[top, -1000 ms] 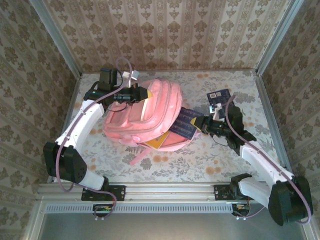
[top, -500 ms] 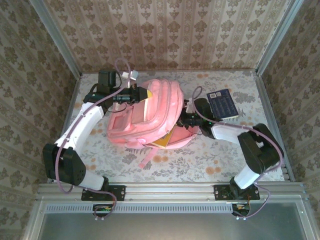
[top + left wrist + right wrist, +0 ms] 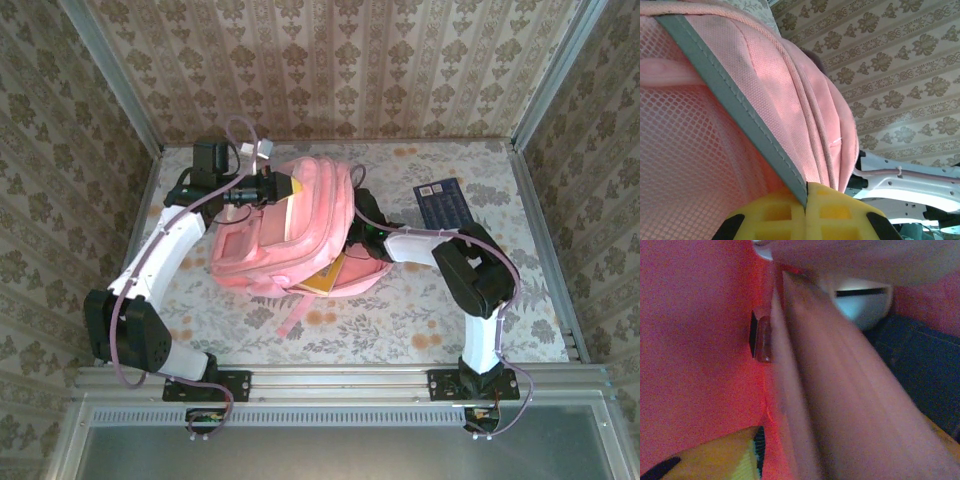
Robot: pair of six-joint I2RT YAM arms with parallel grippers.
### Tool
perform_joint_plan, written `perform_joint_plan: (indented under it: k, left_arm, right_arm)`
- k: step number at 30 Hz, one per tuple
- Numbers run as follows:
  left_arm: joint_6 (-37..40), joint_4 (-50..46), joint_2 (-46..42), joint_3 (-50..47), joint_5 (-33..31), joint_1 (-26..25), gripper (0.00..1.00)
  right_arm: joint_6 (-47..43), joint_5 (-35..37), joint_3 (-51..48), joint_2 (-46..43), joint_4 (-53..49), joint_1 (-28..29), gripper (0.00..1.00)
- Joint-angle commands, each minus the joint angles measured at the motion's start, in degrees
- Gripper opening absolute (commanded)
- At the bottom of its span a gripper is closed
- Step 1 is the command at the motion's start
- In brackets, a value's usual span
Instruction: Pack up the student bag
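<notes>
Top external: I see a floral table [image 3: 420, 320] boxed in by patterned wallpaper walls [image 3: 350, 60]. Student bag [image 3: 300, 235] lies centre-left; my left gripper [image 3: 283, 186] pinches its grey-trimmed rim, right gripper [image 3: 358, 234] is pushed into its opening, jaws opening

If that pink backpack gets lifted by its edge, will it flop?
Probably: the student bag is soft fabric and mesh, folding where the left gripper pinches its trim. It looks big, so most may drag, not lift.
</notes>
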Motion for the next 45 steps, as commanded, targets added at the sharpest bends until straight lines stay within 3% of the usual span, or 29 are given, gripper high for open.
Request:
perform_joint_plan:
  k: [1, 12, 23, 29, 32, 36, 43, 45]
  left_arm:
    - [-0.6, 7.46, -3.34, 0.82, 4.47, 0.43, 0.0]
    - [-1.87, 8.42, -3.66, -1.25, 2.55, 2.5, 0.0]
    - [-1.37, 7.29, -4.48, -2.23, 1.0, 3.32, 0.0]
    - [8.52, -5.79, -4.47, 1.62, -7.45, 3.07, 0.0]
    - [14.98, -13.16, -3.9, 4.24, -15.57, 0.75, 0.0]
    - [23.4, -23.19, 0.53, 10.04, -28.91, -5.97, 0.0]
    - [23.28, -26.88, 10.73, 16.52, -32.01, -12.3, 0.01]
    - [21.18, -24.48, 12.07, 16.16, -30.29, -13.13, 0.12]
  right_arm:
    - [-4.79, 6.78, 1.38, -1.19, -7.1, 0.9, 0.62]
    - [-15.32, 15.85, -6.02, -13.59, -17.08, -1.97, 0.99]
    - [-17.57, 20.51, -11.34, -22.34, -20.64, -3.59, 0.99]
    - [-18.05, 29.17, -14.15, -31.61, -28.94, -6.31, 1.0]
    - [-17.89, 29.01, -16.43, -36.83, -30.92, -9.68, 1.0]
    - [-20.47, 32.74, -18.24, -43.38, -35.11, -13.16, 1.0]
    - [-26.74, 36.14, -16.79, -48.03, -40.78, -17.67, 0.99]
    - [-27.28, 36.01, -14.69, -46.0, -43.12, -19.94, 0.98]
